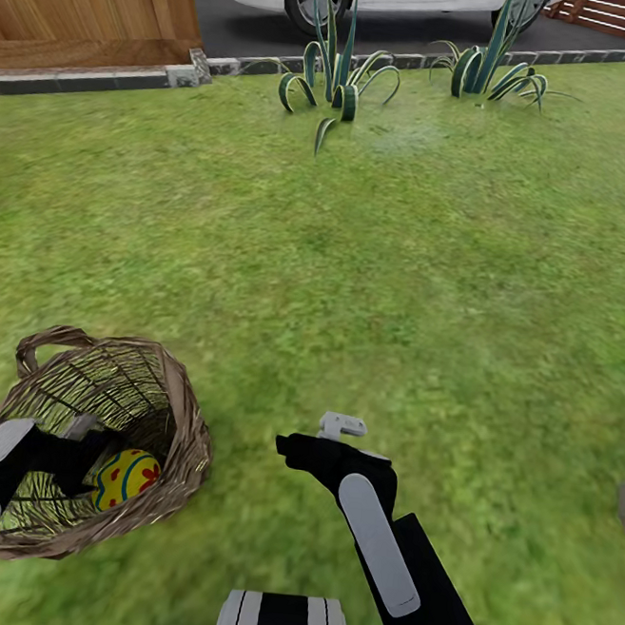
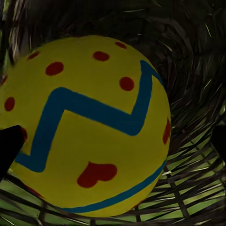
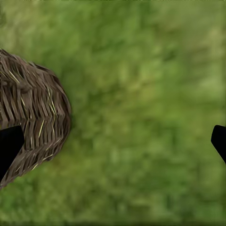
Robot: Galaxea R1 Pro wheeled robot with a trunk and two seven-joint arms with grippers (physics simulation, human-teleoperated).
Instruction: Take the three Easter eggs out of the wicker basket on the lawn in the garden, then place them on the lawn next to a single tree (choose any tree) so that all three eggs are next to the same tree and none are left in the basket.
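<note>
One Easter egg point(image 1: 126, 477) lies inside the wicker basket point(image 1: 189, 406), left gripper point(image 2: 113, 141) spread around it — next, pinch and lift; right gripper point(image 3: 113, 141) hangs spread beside the basket.

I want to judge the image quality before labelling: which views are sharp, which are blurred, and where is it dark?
Head view: the lawn is evenly lit, soft, without strong shadows. Left wrist view: the Easter egg is bright with clear markings; the wicker basket behind it is dark. Right wrist view: the grass is strongly blurred, and the basket's weave is much clearer.
</note>
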